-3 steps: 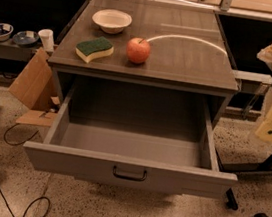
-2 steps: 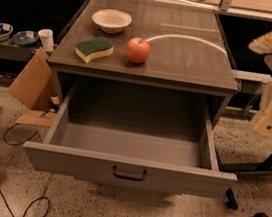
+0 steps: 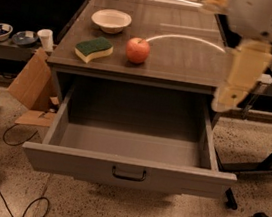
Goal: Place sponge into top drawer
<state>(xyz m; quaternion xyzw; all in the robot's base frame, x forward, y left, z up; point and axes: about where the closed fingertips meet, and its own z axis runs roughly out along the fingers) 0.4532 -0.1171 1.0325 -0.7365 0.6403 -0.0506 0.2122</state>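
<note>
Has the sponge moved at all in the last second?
No. The sponge sits in the same spot, left of the apple on the cabinet top. The gripper is high above the right edge of the cabinet top.

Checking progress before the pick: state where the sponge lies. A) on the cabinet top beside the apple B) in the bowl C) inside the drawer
A: the sponge sits on the cabinet top beside the apple, while the gripper hangs over the cabinet's right edge.
</note>
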